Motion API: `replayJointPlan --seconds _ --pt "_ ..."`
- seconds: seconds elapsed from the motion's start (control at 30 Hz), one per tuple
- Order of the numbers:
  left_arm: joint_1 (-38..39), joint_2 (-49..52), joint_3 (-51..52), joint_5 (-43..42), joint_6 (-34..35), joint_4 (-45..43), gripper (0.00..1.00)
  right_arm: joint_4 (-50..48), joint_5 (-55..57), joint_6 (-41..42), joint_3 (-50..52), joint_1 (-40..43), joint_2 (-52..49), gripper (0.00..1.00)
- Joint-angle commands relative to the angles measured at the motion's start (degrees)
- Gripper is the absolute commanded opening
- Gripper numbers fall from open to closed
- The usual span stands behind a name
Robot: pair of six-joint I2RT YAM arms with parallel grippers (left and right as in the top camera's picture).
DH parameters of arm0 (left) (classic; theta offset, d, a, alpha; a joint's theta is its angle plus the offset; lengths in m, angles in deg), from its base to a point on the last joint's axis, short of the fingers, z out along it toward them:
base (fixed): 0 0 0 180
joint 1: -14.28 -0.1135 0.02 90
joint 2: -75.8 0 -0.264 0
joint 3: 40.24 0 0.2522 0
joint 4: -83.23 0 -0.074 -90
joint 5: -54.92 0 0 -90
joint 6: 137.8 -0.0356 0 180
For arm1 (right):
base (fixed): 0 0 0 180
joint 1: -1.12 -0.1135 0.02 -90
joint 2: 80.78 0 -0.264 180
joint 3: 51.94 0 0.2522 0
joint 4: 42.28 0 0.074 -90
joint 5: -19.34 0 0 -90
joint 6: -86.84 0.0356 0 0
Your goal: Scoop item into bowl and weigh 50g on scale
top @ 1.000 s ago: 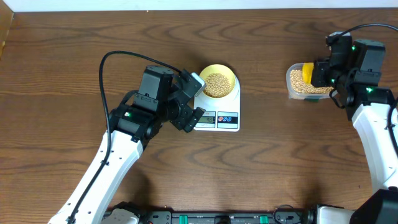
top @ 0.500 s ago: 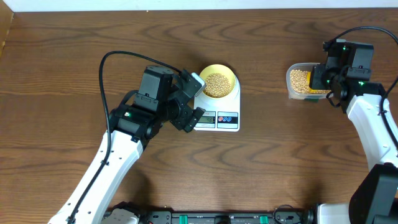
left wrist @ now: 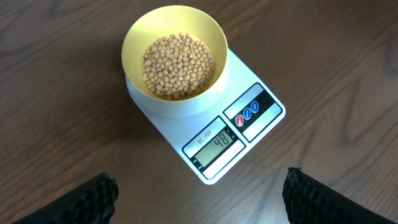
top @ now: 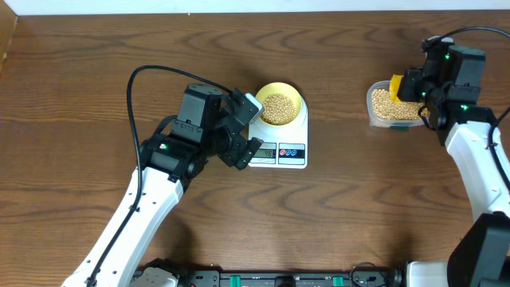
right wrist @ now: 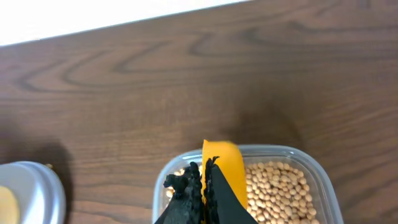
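Observation:
The pale-yellow bowl holds a heap of tan beans and stands on the white scale. The scale's display reads 48. My left gripper is open and empty, hovering just left of the scale. My right gripper is shut on the yellow scoop, holding it over the clear tub of beans at the far right; the tub also shows in the right wrist view.
The brown wooden table stretches around. A white strip runs along the back edge. The scale's rounded edge shows at the lower left of the right wrist view.
My right gripper dipped the scoop down into the tub, then lifted it back up so the yellow scoop shows above the beans. The left arm has not moved.

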Motion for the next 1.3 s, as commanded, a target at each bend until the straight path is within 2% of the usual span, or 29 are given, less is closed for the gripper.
replayJointPlan --seconds 0.0,0.7,1.0,1.27 --pt "0.07 -0.83 0.39 0.0 -0.96 -0.04 0.87 -0.28 -3.85 1.77 -0.09 1.05 1.95 0.01" --pt "0.07 -0.83 0.39 0.0 -0.96 -0.04 0.87 8.79 -4.13 -1.49 0.02 1.46 -0.02 0.01" --pt "0.07 -0.83 0.39 0.0 -0.96 -0.07 0.87 9.18 -4.83 2.99 0.04 0.37 -1.46 0.01" --pt "0.07 -0.83 0.39 0.0 -0.96 -0.07 0.87 9.27 -4.98 3.23 0.02 0.26 -1.44 0.01"
